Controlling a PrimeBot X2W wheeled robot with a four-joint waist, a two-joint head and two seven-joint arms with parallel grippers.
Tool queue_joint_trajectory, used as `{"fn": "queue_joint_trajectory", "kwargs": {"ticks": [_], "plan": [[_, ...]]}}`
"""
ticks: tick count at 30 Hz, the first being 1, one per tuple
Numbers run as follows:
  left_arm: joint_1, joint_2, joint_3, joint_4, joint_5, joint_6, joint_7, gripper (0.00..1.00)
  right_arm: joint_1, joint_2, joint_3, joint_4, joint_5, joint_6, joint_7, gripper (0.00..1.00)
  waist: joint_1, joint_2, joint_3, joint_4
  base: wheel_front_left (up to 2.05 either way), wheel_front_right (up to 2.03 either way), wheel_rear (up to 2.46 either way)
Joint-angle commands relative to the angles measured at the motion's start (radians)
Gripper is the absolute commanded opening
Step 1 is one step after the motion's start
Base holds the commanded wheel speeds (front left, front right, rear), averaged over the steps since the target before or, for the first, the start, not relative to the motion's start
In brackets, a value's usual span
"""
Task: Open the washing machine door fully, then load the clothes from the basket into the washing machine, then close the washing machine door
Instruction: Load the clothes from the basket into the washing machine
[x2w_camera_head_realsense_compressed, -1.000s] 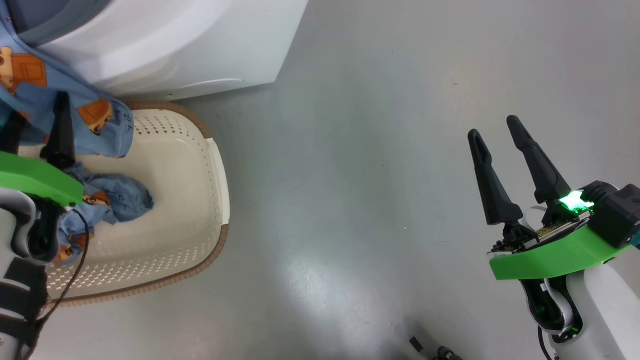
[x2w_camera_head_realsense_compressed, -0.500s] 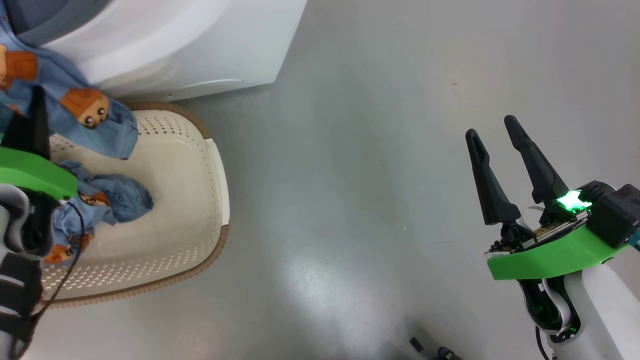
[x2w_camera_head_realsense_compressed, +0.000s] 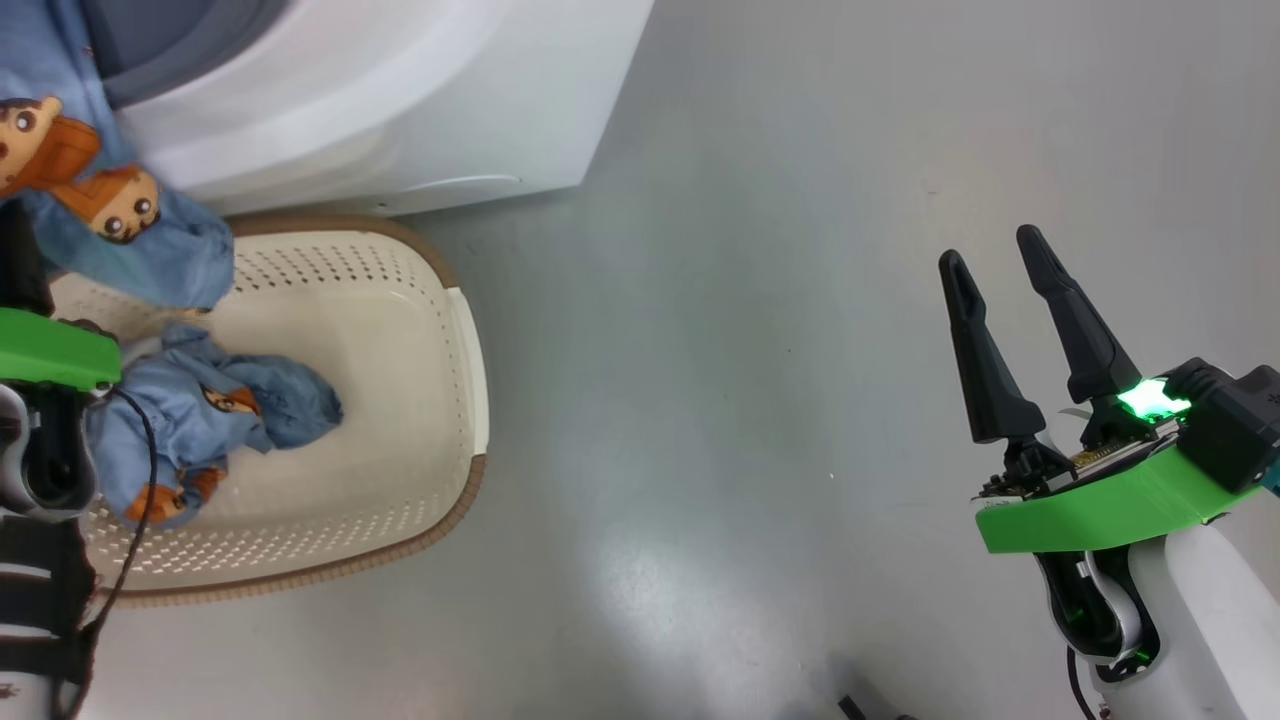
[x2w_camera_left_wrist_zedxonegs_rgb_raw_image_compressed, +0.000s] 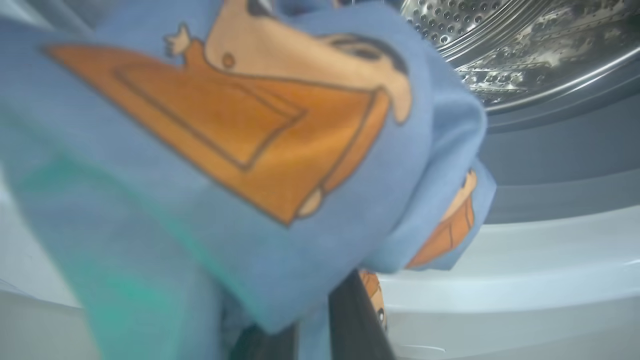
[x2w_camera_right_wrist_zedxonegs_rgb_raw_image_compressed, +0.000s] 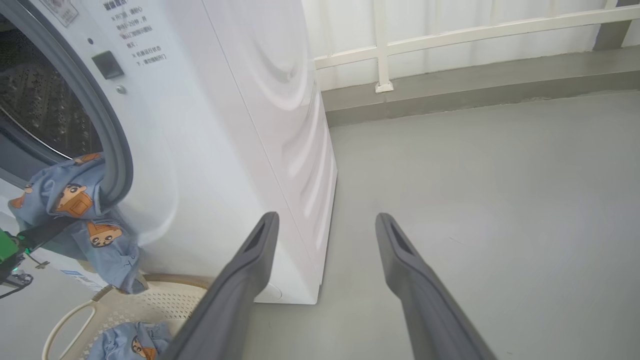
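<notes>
My left gripper (x2w_camera_head_realsense_compressed: 20, 270) is shut on a light blue garment (x2w_camera_head_realsense_compressed: 100, 220) with orange cartoon prints, held above the basket's far end at the washing machine (x2w_camera_head_realsense_compressed: 400, 100) opening. The cloth (x2w_camera_left_wrist_zedxonegs_rgb_raw_image_compressed: 225, 150) drapes over the fingers (x2w_camera_left_wrist_zedxonegs_rgb_raw_image_compressed: 350, 320), with the steel drum (x2w_camera_left_wrist_zedxonegs_rgb_raw_image_compressed: 525, 50) just beyond. In the right wrist view this garment (x2w_camera_right_wrist_zedxonegs_rgb_raw_image_compressed: 75, 200) hangs over the grey gasket (x2w_camera_right_wrist_zedxonegs_rgb_raw_image_compressed: 100, 115). A second blue garment (x2w_camera_head_realsense_compressed: 230, 420) lies in the cream basket (x2w_camera_head_realsense_compressed: 470, 400). My right gripper (x2w_camera_head_realsense_compressed: 990, 250) stands open over bare floor, far to the right. The washing machine door is out of view.
The basket sits on the grey floor right against the machine's front. Open floor (x2w_camera_head_realsense_compressed: 700, 400) stretches between the basket and my right arm. A white railing (x2w_camera_right_wrist_zedxonegs_rgb_raw_image_compressed: 385, 50) and a low curb run behind the machine.
The left gripper has closed on the garment at the drum opening and moved up a little. The head camera has shifted a little. The right arm has stayed put.
</notes>
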Motion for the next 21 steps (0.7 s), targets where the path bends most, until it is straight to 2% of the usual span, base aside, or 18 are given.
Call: {"fn": "queue_joint_trajectory", "kwargs": {"ticks": [1, 6, 12, 18, 21], "plan": [[0.027, 0.032, 0.069, -0.049, 0.044, -0.002, -0.006, 0.0, 0.001, -0.006, 0.015, -0.016, -0.005, 0.005, -0.009, 1.0, 0.0, 0.0, -0.015, 0.009, 0.0, 0.0, 0.0], [0.074, -0.016, 0.178, -0.151, 0.172, -0.002, -0.006, 0.0, -0.001, -0.002, 0.022, -0.005, -0.001, 0.005, -0.009, 1.0, 0.0, 0.0, -0.041, 0.011, 0.0, 0.0, 0.0], [0.096, -0.046, 0.232, -0.252, 0.263, -0.002, -0.006, 0.0, 0.002, 0.006, 0.024, -0.001, 0.006, 0.005, -0.009, 1.0, 0.0, 0.0, -0.059, 0.007, 0.0, 0.0, 0.0], [0.092, -0.054, 0.225, -0.324, 0.321, -0.002, -0.006, 0.0, 0.01, 0.018, 0.028, 0.004, 0.014, 0.005, -0.009, 1.0, 0.0, 0.0, -0.076, -0.002, 0.0, 0.0, 0.0], [0.069, -0.042, 0.205, -0.311, 0.335, -0.002, -0.006, 0.0, 0.012, 0.024, 0.032, 0.006, 0.017, 0.005, -0.009, 1.0, 0.0, 0.0, -0.08, -0.009, 0.0, 0.0, 0.0]]}}
